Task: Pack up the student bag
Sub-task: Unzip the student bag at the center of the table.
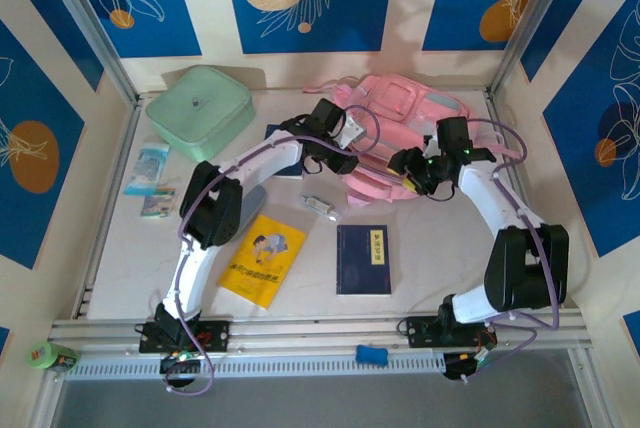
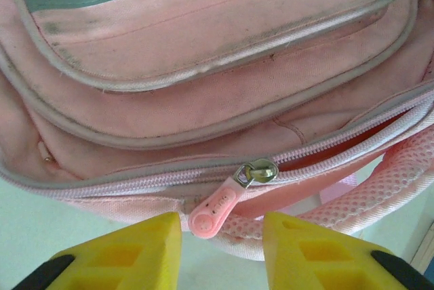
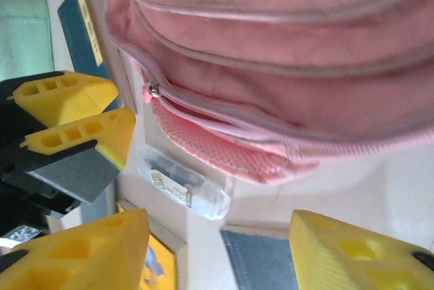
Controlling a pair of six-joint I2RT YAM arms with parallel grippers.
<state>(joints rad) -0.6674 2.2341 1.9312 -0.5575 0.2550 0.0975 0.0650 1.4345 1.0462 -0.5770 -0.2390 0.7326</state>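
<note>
The student bag (image 1: 400, 123) is a soft pink backpack lying at the back of the table. In the left wrist view its zip (image 2: 319, 151) runs across the bag (image 2: 203, 66), partly undone to the right of the metal slider (image 2: 258, 171). The pink pull tab (image 2: 215, 210) hangs loose just in front of my left gripper (image 2: 222, 236), whose jaws stand open and apart from it. My left gripper (image 1: 345, 138) is at the bag's left edge. My right gripper (image 3: 217, 242) is open and empty over the table beside the bag's (image 3: 285, 66) lower edge, near its mesh strap (image 3: 217, 148).
A mint green zip case (image 1: 200, 108) sits at back left. A yellow book (image 1: 262, 258), a dark blue book (image 1: 362, 258) and a clear wrapped packet (image 1: 322, 208) lie in front of the bag. Two small packets (image 1: 150, 170) lie at left.
</note>
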